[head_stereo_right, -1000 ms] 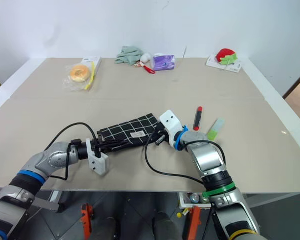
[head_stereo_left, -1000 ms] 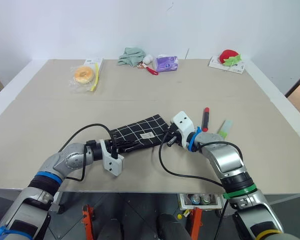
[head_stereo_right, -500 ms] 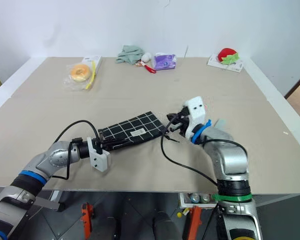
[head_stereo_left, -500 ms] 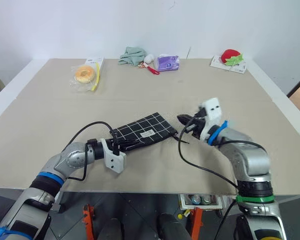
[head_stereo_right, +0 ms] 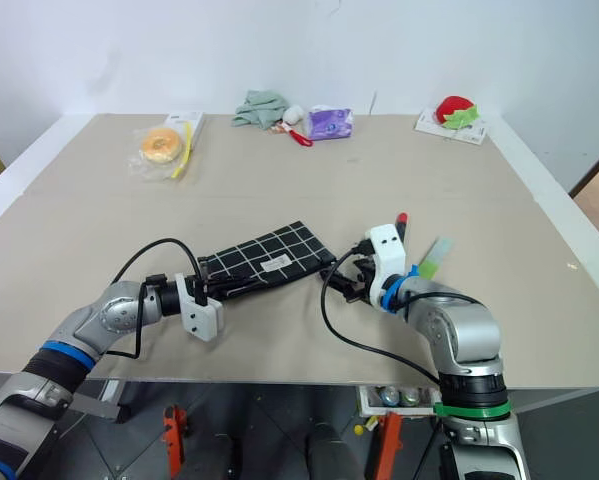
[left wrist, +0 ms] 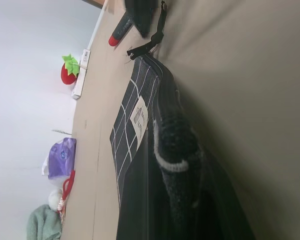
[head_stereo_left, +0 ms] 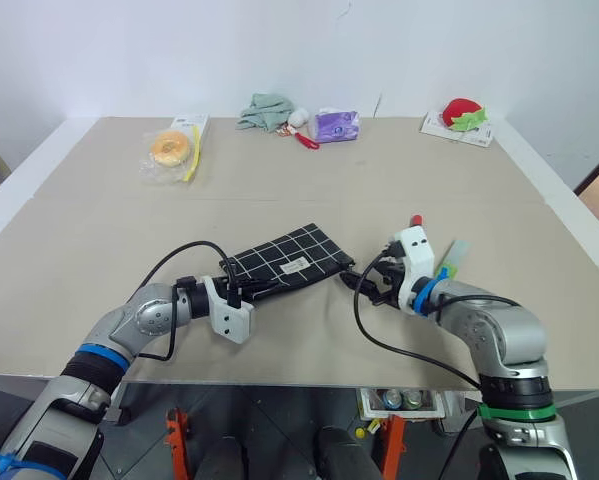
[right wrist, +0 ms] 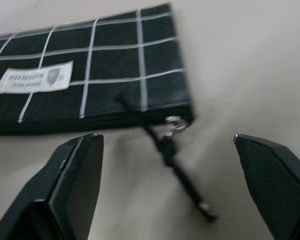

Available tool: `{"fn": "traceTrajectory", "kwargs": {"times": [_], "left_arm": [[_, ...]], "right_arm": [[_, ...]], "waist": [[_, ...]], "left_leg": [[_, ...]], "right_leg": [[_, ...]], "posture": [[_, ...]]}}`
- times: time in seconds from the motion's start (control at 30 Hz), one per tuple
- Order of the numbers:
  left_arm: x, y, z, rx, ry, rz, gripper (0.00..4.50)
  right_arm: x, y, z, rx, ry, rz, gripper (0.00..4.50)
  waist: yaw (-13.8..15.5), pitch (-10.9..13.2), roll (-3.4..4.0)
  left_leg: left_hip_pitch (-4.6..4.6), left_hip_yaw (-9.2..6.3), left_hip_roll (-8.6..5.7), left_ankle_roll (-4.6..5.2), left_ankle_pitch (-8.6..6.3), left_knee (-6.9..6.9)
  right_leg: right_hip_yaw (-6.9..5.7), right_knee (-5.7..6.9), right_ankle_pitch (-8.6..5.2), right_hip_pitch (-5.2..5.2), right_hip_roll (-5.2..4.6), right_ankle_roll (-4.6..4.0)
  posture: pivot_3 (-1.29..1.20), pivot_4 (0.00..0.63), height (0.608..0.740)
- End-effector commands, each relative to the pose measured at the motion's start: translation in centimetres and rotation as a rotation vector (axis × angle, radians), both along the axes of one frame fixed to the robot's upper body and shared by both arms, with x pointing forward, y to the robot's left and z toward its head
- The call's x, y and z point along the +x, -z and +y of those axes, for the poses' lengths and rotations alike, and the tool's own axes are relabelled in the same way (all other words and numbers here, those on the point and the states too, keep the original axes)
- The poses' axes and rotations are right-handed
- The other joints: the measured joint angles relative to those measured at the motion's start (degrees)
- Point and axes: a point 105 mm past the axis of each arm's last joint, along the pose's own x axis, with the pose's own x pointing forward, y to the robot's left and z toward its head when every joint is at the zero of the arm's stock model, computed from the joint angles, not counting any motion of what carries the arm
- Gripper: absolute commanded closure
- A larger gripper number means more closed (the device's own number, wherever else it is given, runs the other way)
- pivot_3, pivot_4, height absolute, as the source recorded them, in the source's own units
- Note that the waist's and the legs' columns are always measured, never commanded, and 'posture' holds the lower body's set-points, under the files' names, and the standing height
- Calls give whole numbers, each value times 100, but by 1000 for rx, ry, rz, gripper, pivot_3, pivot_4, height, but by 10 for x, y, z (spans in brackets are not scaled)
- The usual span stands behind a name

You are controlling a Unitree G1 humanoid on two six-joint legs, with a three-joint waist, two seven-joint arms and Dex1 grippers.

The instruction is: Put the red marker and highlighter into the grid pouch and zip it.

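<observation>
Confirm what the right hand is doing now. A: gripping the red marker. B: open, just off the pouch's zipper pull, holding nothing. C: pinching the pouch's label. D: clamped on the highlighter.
B: the right hand stands open with nothing between its fingers, and the zipper pull of the grid pouch lies loose on the table just ahead of it.

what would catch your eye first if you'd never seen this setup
The black grid pouch mid-table, its near left end pinched by the shut left gripper, with the open right gripper facing its zipper pull. Just right of that arm lie the red marker and highlighter.
</observation>
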Motion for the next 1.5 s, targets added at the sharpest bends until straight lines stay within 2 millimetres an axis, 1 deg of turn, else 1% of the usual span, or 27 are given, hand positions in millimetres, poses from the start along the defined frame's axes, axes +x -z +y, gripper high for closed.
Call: {"fn": "traceTrajectory", "kwargs": {"times": [0.03,0.13,0.17,0.2,0.23,0.27,0.3,0.37,0.43,0.47,0.57,0.7,0.73,0.9,0.97,1.03,1.1,1.17,1.23,1.33,1.4,1.5], "left_arm": [[-4,15,-5,18,1,50,4500],[-4,15,-5,17,-2,48,4500],[-3,15,-5,16,-2,47,4500],[-3,14,-5,15,-2,46,4500],[-3,14,-5,14,-3,46,4500],[-3,14,-5,13,-4,46,4500],[-3,14,-5,13,-4,46,4500],[-3,14,-5,12,-6,47,4500],[-3,13,-4,6,-8,49,4500],[-3,13,-5,2,-8,51,4500],[-2,10,-6,-18,-10,57,4500],[-1,7,-8,-42,-16,63,4500],[-1,7,-8,-46,-17,65,4500],[0,5,-8,-54,-22,68,4500],[0,5,-8,-55,-22,69,4500],[0,5,-8,-57,-21,70,4500],[0,5,-9,-58,-21,72,4500],[0,5,-9,-59,-21,74,4500],[-1,6,-10,-58,-20,76,4500],[-2,7,-10,-58,-18,80,4500],[-2,7,-10,-60,-18,82,4500],[-2,7,-9,-60,-22,85,4500]], "right_arm": [[3,0,2,-95,-9,-60,42],[5,4,5,-148,-26,-77,42],[5,5,5,-178,-36,-87,432],[5,6,6,-192,-43,-95,602],[4,6,7,-199,-51,-100,957],[4,6,7,-207,-62,-106,1566],[3,5,8,-212,-73,-110,2003],[-1,4,10,-222,-101,-117,3050],[-4,2,17,-225,-142,-139,4163],[-7,1,22,-236,-173,-156,4360],[-19,2,42,-269,-294,-199,4360],[-45,-11,73,-209,-490,-287,4360],[-50,-12,76,-200,-522,-297,4360],[-72,-3,84,-223,-665,-261,4360],[-77,-6,89,-193,-700,-275,4360],[-77,-21,99,-115,-702,-330,4360],[-74,-31,102,-64,-687,-362,4360],[-70,-34,100,-50,-665,-375,4360],[-61,-36,96,-36,-606,-379,4360],[-49,-30,90,-98,-547,-377,4360],[-48,-28,87,-110,-544,-366,4360],[-48,-32,79,-89,-527,-347,4360]], "waist": [[0,0,0],[0,0,0],[0,0,0],[1,0,0],[1,0,0],[1,0,0],[1,0,0],[2,0,0],[3,0,-1],[3,0,-1],[3,0,-1],[12,2,-2],[17,2,-1],[71,7,-13],[85,8,-15],[86,8,-15],[89,9,-16],[109,10,-17],[122,14,-26],[125,15,-26],[126,15,-26],[129,15,-26]], "left_leg": [[-1,0,-2,0,0,0],[-2,0,-5,0,0,0],[-2,0,-6,0,0,0],[-2,0,-6,0,0,0],[-1,0,-6,0,0,0],[-1,0,-6,0,0,0],[-1,0,-6,0,0,0],[-1,0,-6,0,0,0],[-2,0,-6,0,0,0],[-2,0,-6,0,0,0],[-4,0,-9,0,0,-1],[-10,-2,-10,-1,0,-4],[-12,-2,-11,-1,0,-4],[-21,-3,-37,-1,0,-2],[-24,-3,-39,-2,-1,-3],[-24,-3,-39,-4,-3,-5],[-23,-10,-37,-4,-3,-7],[-24,-14,-37,-4,-2,-7],[-24,-14,-37,-4,-2,-6],[-23,-14,-36,-4,-2,-6],[-23,-14,-35,-4,-2,-6],[-23,-14,-35,-4,-2,-6]], "right_leg": [[0,-2,-1,0,-2,1],[0,-3,-3,1,-6,5],[0,-3,-3,1,-6,5],[0,-3,-3,1,-6,6],[0,-3,-3,1,-6,5],[0,-3,-3,2,-7,5],[0,-3,-3,1,-7,5],[-1,-3,-3,1,-7,5],[-1,-3,-4,2,-7,6],[-1,-3,-5,2,-8,7],[-1,-5,-7,1,-11,9],[-3,-5,-12,-3,-13,12],[-3,-6,-12,-3,-13,13],[-3,-13,-21,-2,-42,29],[-3,-15,-24,-3,-46,33],[-4,-15,-23,-4,-46,39],[-11,-15,-16,-4,-43,51],[-16,-14,-16,-3,-42,50],[-15,-15,-19,-3,-44,44],[-17,-14,-22,-3,-43,38],[-19,-14,-25,-4,-43,30],[-19,-14,-25,-4,-43,30]], "posture": [[0,150,734],[0,150,734],[0,150,734],[0,150,734],[0,150,734],[0,150,734],[0,150,734],[0,150,734],[0,150,734],[0,150,734],[0,150,734],[0,150,734],[0,150,734],[0,150,734],[0,150,734],[0,150,734],[0,150,734],[0,150,734],[0,150,734],[0,150,734],[0,150,734],[0,150,734]]}}
